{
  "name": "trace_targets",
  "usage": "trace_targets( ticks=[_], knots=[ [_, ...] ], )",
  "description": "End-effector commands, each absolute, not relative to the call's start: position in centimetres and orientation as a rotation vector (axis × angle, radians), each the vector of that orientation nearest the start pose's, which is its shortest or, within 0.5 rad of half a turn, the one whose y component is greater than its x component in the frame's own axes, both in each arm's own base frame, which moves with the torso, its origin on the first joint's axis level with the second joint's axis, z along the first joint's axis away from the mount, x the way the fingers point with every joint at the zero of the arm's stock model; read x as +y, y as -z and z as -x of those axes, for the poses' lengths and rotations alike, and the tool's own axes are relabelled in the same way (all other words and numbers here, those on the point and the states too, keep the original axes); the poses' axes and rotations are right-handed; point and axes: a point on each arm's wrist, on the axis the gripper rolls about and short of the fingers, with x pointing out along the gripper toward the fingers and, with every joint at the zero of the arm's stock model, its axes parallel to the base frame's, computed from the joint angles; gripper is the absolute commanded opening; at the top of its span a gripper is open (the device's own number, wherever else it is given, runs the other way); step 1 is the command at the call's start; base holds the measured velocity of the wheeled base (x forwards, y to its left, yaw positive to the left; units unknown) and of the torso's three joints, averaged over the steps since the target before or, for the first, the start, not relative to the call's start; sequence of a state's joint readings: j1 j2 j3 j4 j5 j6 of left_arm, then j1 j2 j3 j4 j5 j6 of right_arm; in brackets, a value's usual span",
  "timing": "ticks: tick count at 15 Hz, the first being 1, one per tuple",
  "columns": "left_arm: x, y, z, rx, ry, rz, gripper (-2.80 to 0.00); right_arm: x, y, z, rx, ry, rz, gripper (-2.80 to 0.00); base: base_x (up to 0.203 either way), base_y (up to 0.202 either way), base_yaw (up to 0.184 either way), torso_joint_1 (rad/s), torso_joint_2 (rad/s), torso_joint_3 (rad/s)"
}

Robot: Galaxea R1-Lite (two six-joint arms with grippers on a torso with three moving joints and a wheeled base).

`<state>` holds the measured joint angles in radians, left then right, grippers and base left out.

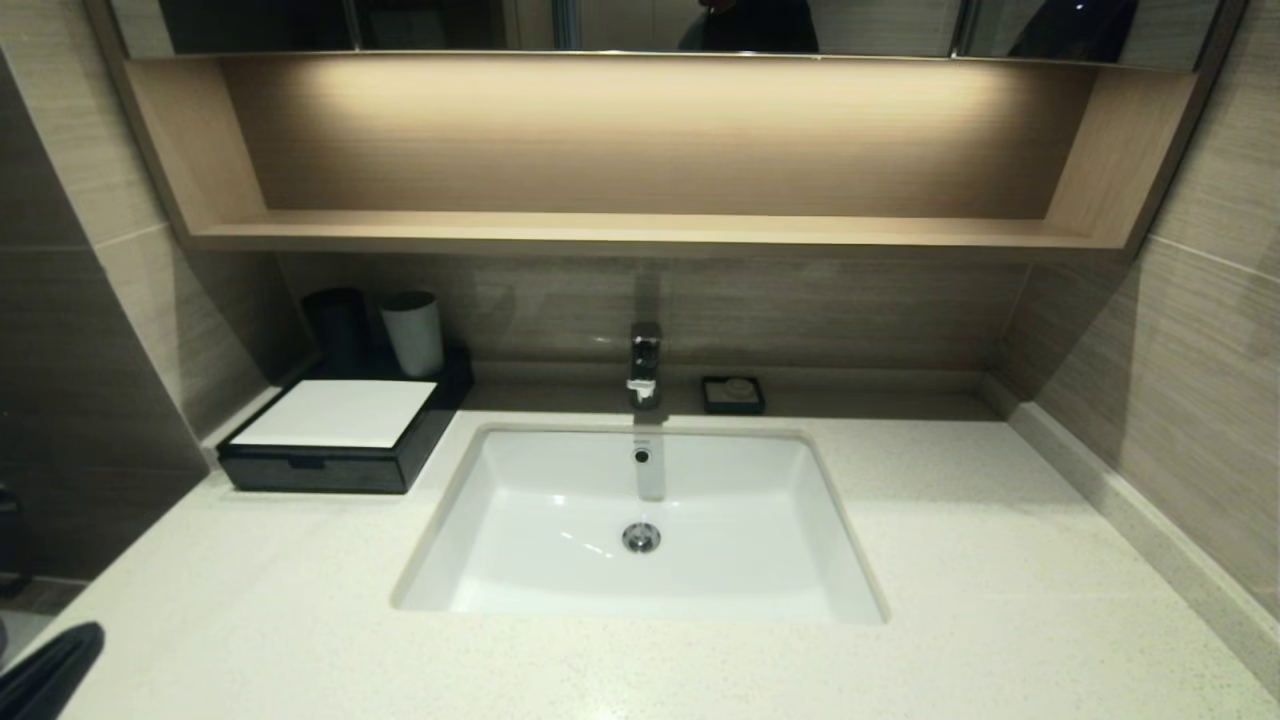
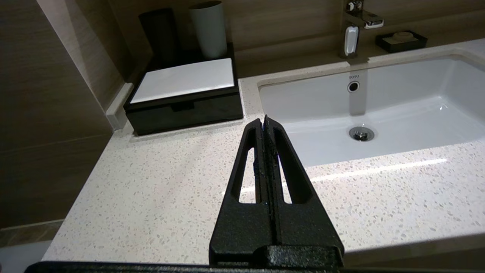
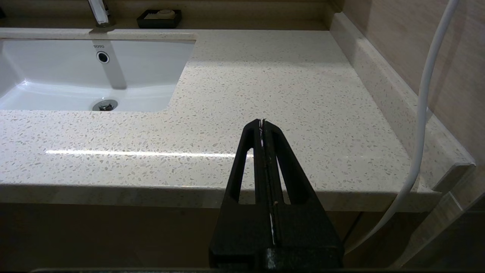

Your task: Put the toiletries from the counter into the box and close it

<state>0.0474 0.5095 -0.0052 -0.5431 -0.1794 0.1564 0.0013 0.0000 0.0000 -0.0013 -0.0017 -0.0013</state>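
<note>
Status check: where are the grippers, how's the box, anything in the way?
Left gripper shut, empty, near counter's front-left edge. Right gripper shut, empty, before its front edge. Box closed; soap visible by the faucet. Nothing in the way.

Left gripper [image 1: 50,670] mostly off-frame.

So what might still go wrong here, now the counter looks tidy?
1. The box looks shut, but its front tray could sit slightly proud; I cannot tell.
2. The left end effector, shut and empty, hangs over the counter near its front-left edge; a careless swing might clip the edge.
3. Two cups stand behind the box and might topple if it is nudged.
</note>
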Motion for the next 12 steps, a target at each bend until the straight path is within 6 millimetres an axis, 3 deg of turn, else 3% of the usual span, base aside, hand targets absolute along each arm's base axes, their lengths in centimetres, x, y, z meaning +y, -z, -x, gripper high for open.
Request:
trace_targets(
  ticks=[1,12],
  knots=[
    [-0.4,-11.9,-0.9,-0.102,0.151,-0.171,-2.8,0.0,-7.5,2.3,0.0,0.0,0.002,-2.8,0.0,0.0,0.0,0.0,0.0,0.0],
    [-0.2,-8.7,1.7,-0.068,0.09,-0.165,-2.8,0.0,-7.5,2.3,0.0,0.0,0.002,-2.8,0.0,0.0,0.0,0.0,0.0,0.0]
  ],
)
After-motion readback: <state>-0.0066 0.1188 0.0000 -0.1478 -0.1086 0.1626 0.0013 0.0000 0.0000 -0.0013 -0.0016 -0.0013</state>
